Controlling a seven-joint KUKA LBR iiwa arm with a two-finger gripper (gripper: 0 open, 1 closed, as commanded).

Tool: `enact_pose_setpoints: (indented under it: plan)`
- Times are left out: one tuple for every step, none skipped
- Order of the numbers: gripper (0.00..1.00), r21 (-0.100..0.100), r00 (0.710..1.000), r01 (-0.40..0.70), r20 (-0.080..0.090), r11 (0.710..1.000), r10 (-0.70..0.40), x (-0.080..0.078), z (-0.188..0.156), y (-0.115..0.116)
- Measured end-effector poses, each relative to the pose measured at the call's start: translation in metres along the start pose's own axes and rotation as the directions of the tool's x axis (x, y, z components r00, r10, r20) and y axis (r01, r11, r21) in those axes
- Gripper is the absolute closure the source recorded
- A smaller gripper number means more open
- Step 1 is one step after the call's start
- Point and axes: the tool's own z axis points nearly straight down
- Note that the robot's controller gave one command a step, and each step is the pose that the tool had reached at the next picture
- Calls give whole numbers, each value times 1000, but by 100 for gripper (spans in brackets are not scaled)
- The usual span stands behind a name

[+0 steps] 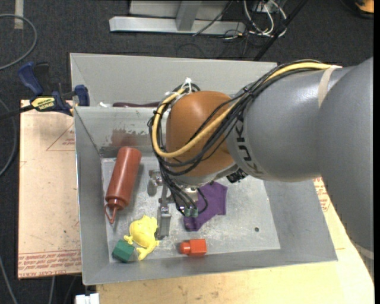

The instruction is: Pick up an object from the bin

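A: The yellow toy [142, 233] is lying just beside the pincer [162, 227]; wide or narrow, I cannot tell.
B: Then it is risking shoving the toy onto the green block [123, 252] beyond.

A robotics lab: a heavy industrial arm [297, 124] reaches into a grey metal bin [89, 178], with dark carpet [65, 29] at ten o'clock, and loose cables [264, 18] and a metal stand base [178, 22] at twelve o'clock.

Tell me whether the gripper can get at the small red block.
Probably yes. The red block lies alone on the bin floor, nothing on it; the gripper hangs close beside it, and the yellow toy lies clear of it.
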Motion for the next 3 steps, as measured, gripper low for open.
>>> enact_pose_setpoints:
  plan:
    - [0, -1, 1000, -3, 7, 1000, 3, -2, -4, -1]
    - [0, -1, 1000, -1, 7, 1000, 1, -2, -4, -1]
    - [0, 0, 982, 191, 6, 982, -191, -13, -46, 3]
